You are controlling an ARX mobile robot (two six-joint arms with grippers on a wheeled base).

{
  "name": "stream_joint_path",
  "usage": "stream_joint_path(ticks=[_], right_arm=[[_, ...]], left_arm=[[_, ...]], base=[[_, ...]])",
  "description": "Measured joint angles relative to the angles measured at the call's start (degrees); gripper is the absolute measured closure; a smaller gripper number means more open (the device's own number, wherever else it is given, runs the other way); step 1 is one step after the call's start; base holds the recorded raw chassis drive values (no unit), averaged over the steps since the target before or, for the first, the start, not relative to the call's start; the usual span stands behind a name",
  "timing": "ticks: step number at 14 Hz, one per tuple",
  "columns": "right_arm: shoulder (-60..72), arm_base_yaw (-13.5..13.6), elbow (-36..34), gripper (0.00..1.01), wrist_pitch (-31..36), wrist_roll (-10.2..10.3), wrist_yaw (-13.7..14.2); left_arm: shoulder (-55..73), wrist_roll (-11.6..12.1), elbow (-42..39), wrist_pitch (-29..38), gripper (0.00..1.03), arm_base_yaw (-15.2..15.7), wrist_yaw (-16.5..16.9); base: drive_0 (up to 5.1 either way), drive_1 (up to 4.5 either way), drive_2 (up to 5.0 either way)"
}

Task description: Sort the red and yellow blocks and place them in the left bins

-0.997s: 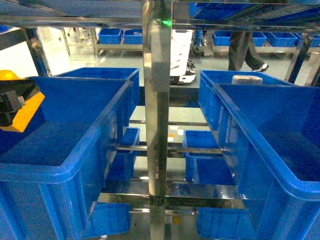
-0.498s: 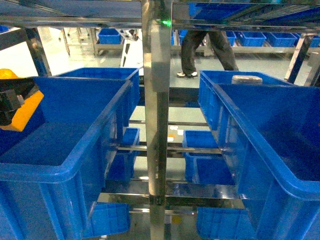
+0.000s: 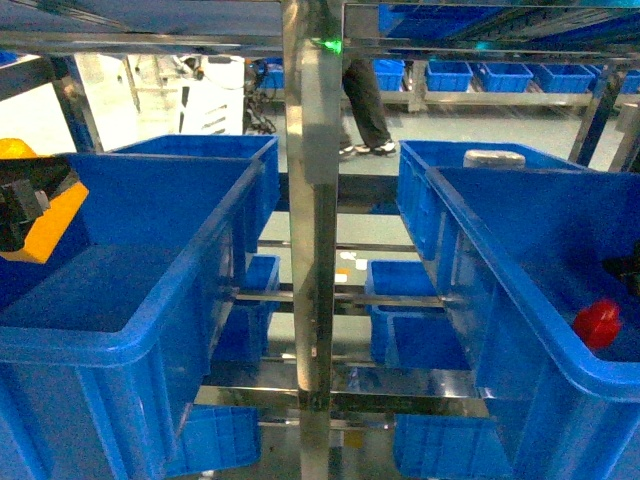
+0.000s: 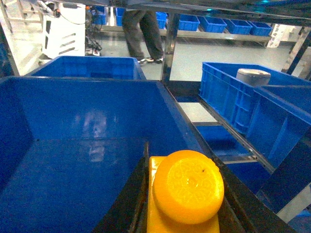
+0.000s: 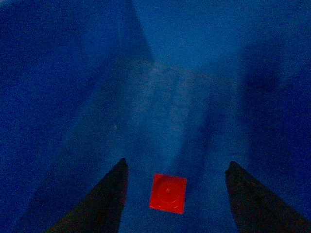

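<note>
Yellow block (image 4: 187, 194) above left bin (image 3: 130, 330); red block (image 5: 168, 193) falling.

Only small parts of the robot's body can be seen. The left end effector (image 4: 187, 213) is made of two black fingers (image 4: 127, 204), flat and smooth, which get thinner toward their tips. In the head view it is seen as a black, boxy shape at the left edge. The right end effector (image 5: 176, 194) is also made of two dark, pointed fingers (image 5: 104, 201), spread wide apart. No cables, screws or markings can be made out.
</note>
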Motion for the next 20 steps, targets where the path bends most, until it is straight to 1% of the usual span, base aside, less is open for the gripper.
stream_joint_path(ticks=[2,3,4,5,7,8,9,10,11,13,14,15,17,18,19,20], right_arm=[[-0.85,-0.24,-0.31,0.2,2.16,1.4,-0.26],[-2.58,-0.07,-2.45,0.07,4.98,2.71,-0.61],[-4.72,0.33,-4.81,0.01,6.29,4.26,-1.11],[-6.64,0.66,-7.15,0.04,7.43,4.83,-1.99],[-11.82,0.81,-14.1,0.03,10.73,7.13,-2.86],[-14.25,0.37,-17.38,0.03,11.45,8.07,-3.41],[-18.91,-1.11,-22.23,0.03,12.0,9.53,-4.61],[-25.18,-2.34,-27.04,0.03,13.16,10.54,-5.57],[-31.15,-2.86,-30.67,0.03,13.07,10.58,-5.79],[-46.84,-2.78,-37.97,0.03,7.56,11.32,-6.51],[-56.17,-2.4,-40.83,0.03,2.32,13.16,-4.31],[-66.03,-1.01,-43.65,0.03,-3.85,14.95,-1.95],[-80.5,4.04,-47.69,0.03,-14.12,15.69,1.6],[-85.09,6.84,-48.78,0.03,-15.65,15.47,4.63],[-87.56,8.44,-49.07,0.03,-15.04,15.15,7.08],[-87.45,8.39,-49.0,0.03,-15.45,14.99,7.65]], left_arm=[[0.0,0.0,0.0,0.04,0.77,0.0,0.0],[0.0,0.0,0.0,-0.02,0.77,0.0,0.02],[0.0,-0.02,0.0,0.0,0.77,0.0,-0.02],[0.0,0.0,0.0,0.0,0.77,0.0,0.0],[0.0,0.0,0.0,0.0,0.77,0.0,0.0],[0.0,0.0,0.0,0.0,0.77,0.0,0.0],[0.0,0.0,0.0,0.02,0.77,0.0,0.0],[0.0,0.0,0.0,0.0,0.77,0.0,0.0],[0.0,0.0,0.0,0.02,0.77,0.0,0.0],[0.0,0.0,0.0,0.0,0.77,0.0,0.02],[0.0,0.0,0.0,0.02,0.77,0.0,0.0],[0.0,0.0,0.0,0.0,0.77,0.0,0.0],[0.0,0.0,0.0,0.02,0.77,-0.11,0.04],[0.0,0.0,0.0,0.02,0.77,-0.11,0.02],[0.0,0.0,0.0,0.0,0.77,0.0,-0.02],[0.0,0.02,0.0,-0.2,0.77,0.07,-0.11]], base=[[0.0,0.0,0.0],[0.0,0.0,0.0],[0.0,0.0,0.0],[0.0,0.0,0.0],[0.0,0.0,0.0],[0.0,0.0,0.0],[0.0,0.0,0.0],[0.0,0.0,0.0],[0.0,0.0,0.0],[0.0,0.0,0.0],[0.0,0.0,0.0],[0.0,0.0,0.0],[0.0,0.0,0.0],[0.0,0.0,0.0],[0.0,0.0,0.0],[0.0,0.0,0.0]])
